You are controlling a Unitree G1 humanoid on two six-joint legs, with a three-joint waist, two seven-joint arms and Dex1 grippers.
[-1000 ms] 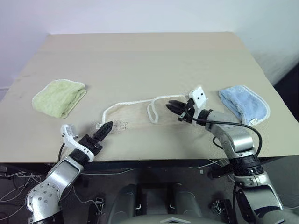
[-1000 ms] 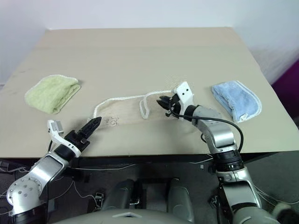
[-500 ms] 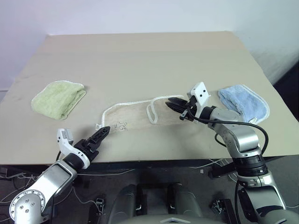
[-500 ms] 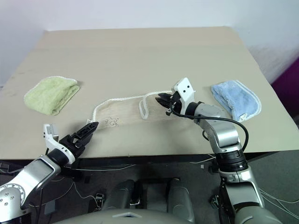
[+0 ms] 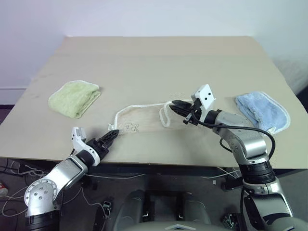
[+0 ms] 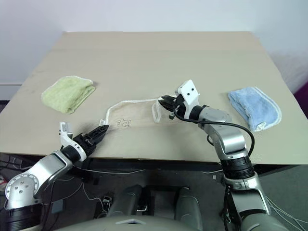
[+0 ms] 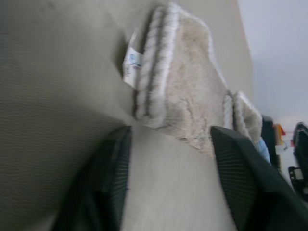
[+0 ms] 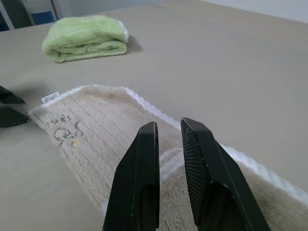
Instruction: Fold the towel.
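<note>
three cloths: one beige towel (image 5: 144, 118) (partly folded), two small.

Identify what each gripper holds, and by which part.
Neither holds anything: the left gripper stands open before the towel's tagged corner; the right gripper hovers above its folded edge.

The towel (image 5: 142, 120) looks like fluffy beige terry cloth on a matt, seemingly smooth table (image 5: 159, 62).

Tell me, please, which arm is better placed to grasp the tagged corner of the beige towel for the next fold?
The left. Its pincer sits open right at the towel corner with the white tag. The right pincer hovers nearly closed over the opposite, already doubled end.
</note>
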